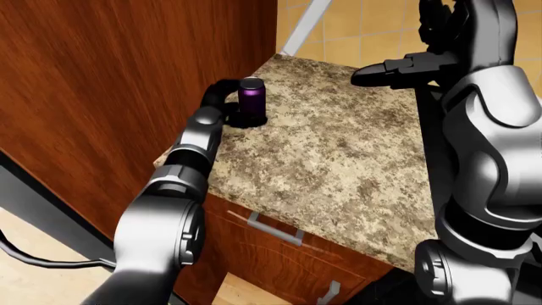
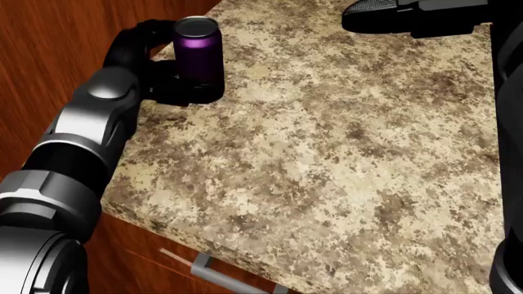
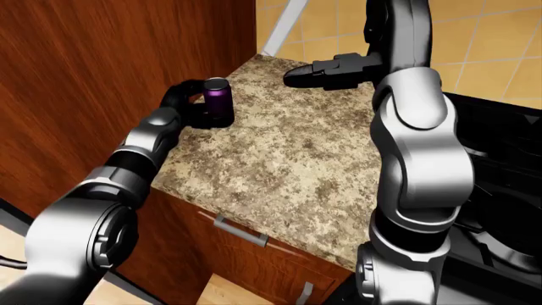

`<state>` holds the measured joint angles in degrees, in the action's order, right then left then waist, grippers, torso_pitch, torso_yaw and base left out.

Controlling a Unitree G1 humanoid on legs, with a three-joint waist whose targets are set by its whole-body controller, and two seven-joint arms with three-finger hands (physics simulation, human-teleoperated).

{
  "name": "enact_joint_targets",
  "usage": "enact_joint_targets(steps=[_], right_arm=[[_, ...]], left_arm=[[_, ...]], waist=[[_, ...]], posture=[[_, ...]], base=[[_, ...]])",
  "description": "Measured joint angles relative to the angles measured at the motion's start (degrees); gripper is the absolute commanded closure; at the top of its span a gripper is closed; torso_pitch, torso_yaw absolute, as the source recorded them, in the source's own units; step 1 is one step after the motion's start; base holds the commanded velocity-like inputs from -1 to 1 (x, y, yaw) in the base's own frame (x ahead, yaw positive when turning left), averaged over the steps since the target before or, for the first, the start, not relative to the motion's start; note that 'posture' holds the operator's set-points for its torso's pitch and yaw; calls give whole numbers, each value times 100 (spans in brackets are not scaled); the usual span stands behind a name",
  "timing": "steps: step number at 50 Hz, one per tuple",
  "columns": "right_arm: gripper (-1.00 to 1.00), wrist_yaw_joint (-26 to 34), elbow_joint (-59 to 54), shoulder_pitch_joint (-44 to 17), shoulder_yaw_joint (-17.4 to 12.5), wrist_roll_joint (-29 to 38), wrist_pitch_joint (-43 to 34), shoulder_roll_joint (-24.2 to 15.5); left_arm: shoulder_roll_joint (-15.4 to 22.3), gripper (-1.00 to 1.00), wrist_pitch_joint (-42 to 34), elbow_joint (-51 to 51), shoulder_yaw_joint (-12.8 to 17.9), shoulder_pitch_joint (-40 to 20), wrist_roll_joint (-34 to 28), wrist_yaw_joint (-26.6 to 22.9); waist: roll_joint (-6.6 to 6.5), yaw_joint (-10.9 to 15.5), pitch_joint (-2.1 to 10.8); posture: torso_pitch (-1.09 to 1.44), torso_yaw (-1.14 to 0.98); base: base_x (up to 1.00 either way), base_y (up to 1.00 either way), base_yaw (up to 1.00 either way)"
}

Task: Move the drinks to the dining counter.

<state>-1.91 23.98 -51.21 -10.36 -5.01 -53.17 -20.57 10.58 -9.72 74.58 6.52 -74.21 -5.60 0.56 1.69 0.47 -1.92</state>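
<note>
- No text, label, brand, number or sign can be read in any view
- The purple can (image 2: 198,52), at the upper left of the head view, has a plain side with no print that shows
- The speckled table (image 2: 343,153), filling the middle of the head view, bears only its stone pattern
- The wooden cabinet wall (image 1: 127,82), at the left of the left-eye view, carries no marking
</note>
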Motion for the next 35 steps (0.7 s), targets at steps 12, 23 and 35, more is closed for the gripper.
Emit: enact_joint_targets(steps=[12,23,35], right_arm=[[-100,11,-20,-10,-21,-16,28,-9],[-100,2,-51,28,-6,-19,68,5],[-100,1,-3,10,-23,-21,19,-8]], left_arm=[[-173,-16,3,149,37,-131,-137,123],[-160,100,23,138,56,-128,-199,140],[-57,100,-179,-235,-65,-205,-200,64]], waist=[[6,-3,12],[5,-6,4],[8,-8,-21]], posture=[[0,0],[0,0],[0,0]], base=[[0,0,0],[0,0,0],[0,0,0]])
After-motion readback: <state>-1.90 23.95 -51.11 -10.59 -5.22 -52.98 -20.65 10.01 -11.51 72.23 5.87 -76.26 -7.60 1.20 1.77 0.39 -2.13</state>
